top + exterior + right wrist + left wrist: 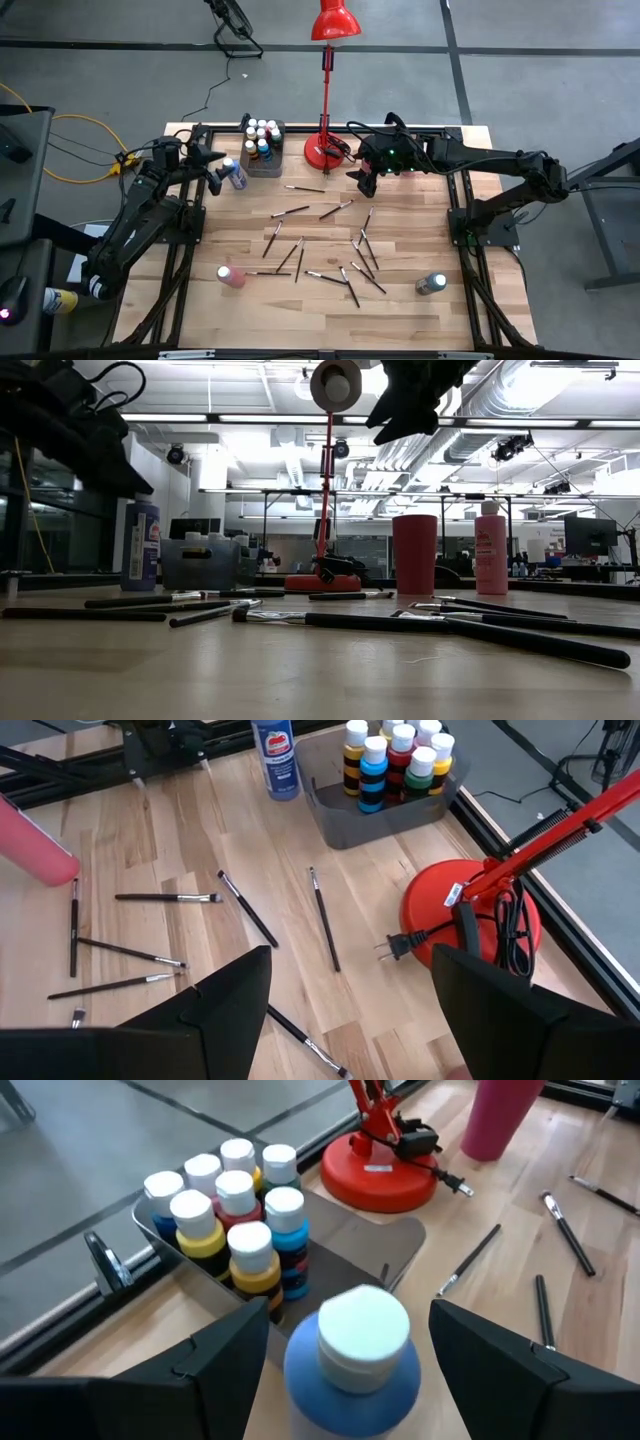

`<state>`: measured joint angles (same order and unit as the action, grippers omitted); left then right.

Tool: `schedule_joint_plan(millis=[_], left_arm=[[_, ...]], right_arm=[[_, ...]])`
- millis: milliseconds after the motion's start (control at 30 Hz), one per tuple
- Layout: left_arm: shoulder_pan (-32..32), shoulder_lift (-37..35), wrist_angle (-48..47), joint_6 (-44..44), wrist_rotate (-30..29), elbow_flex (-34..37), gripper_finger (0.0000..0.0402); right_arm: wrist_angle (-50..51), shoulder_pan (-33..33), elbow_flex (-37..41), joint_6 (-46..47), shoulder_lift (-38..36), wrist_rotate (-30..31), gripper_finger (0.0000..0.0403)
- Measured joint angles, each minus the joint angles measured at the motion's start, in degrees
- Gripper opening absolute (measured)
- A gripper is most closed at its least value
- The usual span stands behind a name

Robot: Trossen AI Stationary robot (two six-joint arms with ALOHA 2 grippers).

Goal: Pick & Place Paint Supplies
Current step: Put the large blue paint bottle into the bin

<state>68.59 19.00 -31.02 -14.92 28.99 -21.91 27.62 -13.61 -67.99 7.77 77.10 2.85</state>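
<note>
Two dark, near-black jointed arms are seen, built of boxy link segments joined by rounded housings. The left arm (140, 215) is mounted on a black tubular frame along the table's left edge, and thin dark cables are run along its links. The right arm (480, 160) is carried on a matching frame at the right edge; small green indicator lights are shown on its wrist housing. Each gripper is formed of two broad, matte black, wedge-shaped fingers (220, 1365) with angular faceted faces and plain flat inner faces (235, 995).
</note>
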Motion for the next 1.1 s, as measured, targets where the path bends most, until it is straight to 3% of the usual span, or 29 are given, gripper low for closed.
schedule_joint_plan(millis=[200, 467, 800, 1100], left_arm=[[-0.02, 0.41, 0.57, -1.36, -0.05, -0.01, 0.0255], [-0.02, 4.74, 1.32, -2.8, 2.02, -0.02, 0.0178], [0.0, 7.76, 2.93, -3.06, 3.7, -0.11, 0.0119], [-0.02, 7.37, 1.76, 1.18, 7.44, -0.92, 0.0115]], right_arm=[[0.0, 0.0, 0.0, -0.13, 0.0, 0.17, 0.0268], [0.0, 0.0, 0.0, -0.11, 0.0, 0.19, 0.0268], [0.0, 0.0, 0.0, 0.07, 0.0, 0.19, 0.0268], [0.02, 0.0, 0.0, 0.09, 0.0, 0.17, 0.0268]])
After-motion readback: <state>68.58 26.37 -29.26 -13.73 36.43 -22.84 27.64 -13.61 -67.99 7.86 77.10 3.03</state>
